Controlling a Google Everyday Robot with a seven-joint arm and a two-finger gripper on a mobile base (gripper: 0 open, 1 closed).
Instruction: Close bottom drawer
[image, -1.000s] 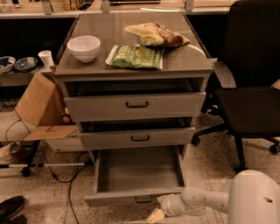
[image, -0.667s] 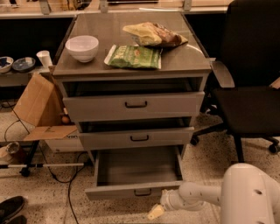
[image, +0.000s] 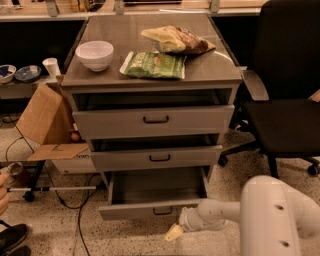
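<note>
Low down, gripper (image: 174, 233), jaws wide open, just beside open bottom drawer (image: 152, 211), speckled floor (image: 125, 241), black chair (image: 285, 115), bowl (image: 94, 54) atop cabinet (image: 212, 70)

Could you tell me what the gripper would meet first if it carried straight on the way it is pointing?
Probably the floor: the gripper, just below the bottom drawer front, points toward the picture's left and slightly down. Depth is unclear, so it may graze that front.

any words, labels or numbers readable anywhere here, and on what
No text can be read.
green bag: print too blurred to read.
yellow and brown bag: print too blurred to read.
bottom drawer, and the gripper low by its front: no markings show.
</note>
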